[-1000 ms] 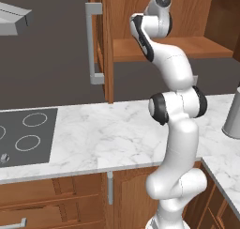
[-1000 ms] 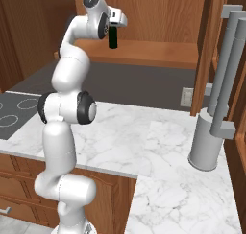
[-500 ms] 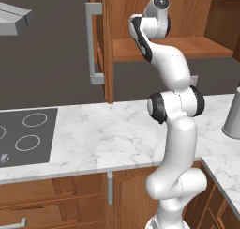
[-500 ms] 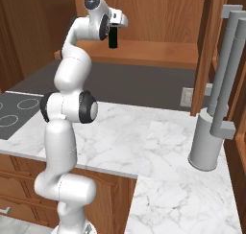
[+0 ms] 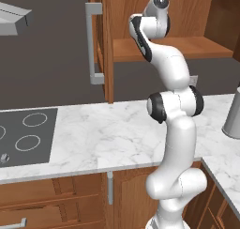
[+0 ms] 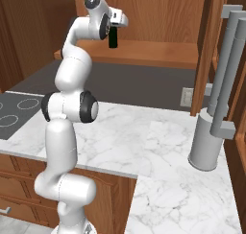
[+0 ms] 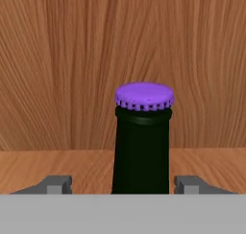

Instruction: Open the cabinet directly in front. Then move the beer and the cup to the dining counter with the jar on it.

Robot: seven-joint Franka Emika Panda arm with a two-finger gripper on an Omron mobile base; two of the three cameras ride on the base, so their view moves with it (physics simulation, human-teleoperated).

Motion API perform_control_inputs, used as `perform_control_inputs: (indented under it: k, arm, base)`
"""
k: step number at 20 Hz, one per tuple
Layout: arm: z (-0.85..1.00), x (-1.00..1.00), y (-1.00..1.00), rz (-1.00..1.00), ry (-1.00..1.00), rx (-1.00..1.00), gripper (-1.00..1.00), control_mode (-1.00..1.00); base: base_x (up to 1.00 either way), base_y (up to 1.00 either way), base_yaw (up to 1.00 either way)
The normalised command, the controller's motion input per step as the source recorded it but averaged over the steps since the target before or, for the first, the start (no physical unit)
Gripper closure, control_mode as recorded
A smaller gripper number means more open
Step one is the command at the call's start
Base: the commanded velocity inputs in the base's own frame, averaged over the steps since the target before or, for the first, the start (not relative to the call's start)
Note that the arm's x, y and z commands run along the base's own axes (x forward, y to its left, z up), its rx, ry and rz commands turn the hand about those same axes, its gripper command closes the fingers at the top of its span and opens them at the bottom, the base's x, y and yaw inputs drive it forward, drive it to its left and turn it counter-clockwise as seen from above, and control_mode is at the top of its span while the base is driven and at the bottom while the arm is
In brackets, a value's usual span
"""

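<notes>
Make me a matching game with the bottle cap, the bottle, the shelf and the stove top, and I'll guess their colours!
Things:
1. bottle cap
2. beer bottle
3. cabinet shelf
4. cooktop

Colours:
A. reddish-brown wood
B. dark grey with pale rings
C. purple
D. very dark, almost black

Pairs: 1-C, 2-D, 3-A, 4-B
</notes>
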Motion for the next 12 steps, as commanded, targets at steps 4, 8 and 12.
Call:
perform_control_inputs:
  k: [4, 8, 12]
  arm:
    - [-0.14, 0.0, -0.16, 0.0, -0.04, 0.0, 1.0, -1.0]
    - [-0.29, 0.0, -0.22, 0.0, -0.02, 0.0, 1.0, -1.0]
    - [-0.28, -0.02, -0.1, 0.0, -0.02, 0.0, 1.0, -1.0]
  base:
    - [0.0, 0.0, 0.0]
    - [0.0, 0.0, 0.0]
    - [0.0, 0.0, 0.0]
